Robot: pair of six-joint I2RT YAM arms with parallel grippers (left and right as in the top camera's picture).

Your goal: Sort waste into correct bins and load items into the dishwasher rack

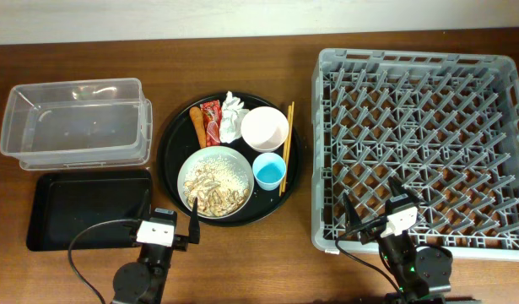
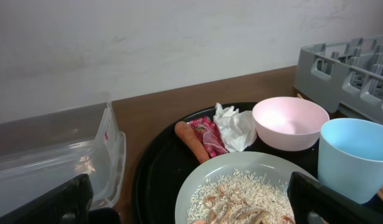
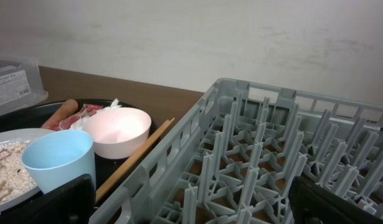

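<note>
On the round black tray (image 1: pixel 169 160) lie a crumpled tissue (image 1: pixel 232 116), a red wrapper (image 1: pixel 212 121), an orange carrot stick (image 1: pixel 197 125), a small white bowl (image 1: pixel 265 128), a light-blue cup (image 1: pixel 269 171), chopsticks (image 1: pixel 288 143) and a wider bowl (image 1: pixel 214 181) of rice scraps. The clear tub (image 1: pixel 73 122) and flat black tray (image 1: pixel 86 211) sit at the left, both empty. The grey rack (image 1: pixel 424 139) stands at the right. My left gripper (image 1: pixel 166 223) is open and empty just before the wider bowl (image 2: pixel 241 186). My right gripper (image 1: pixel 380 209) is open and empty over the rack's near edge (image 3: pixel 241 168).
The tub, the flat tray and the rack flank the round tray closely. Bare brown table shows along the far edge and between the rack and the round tray. A pale wall stands behind the table.
</note>
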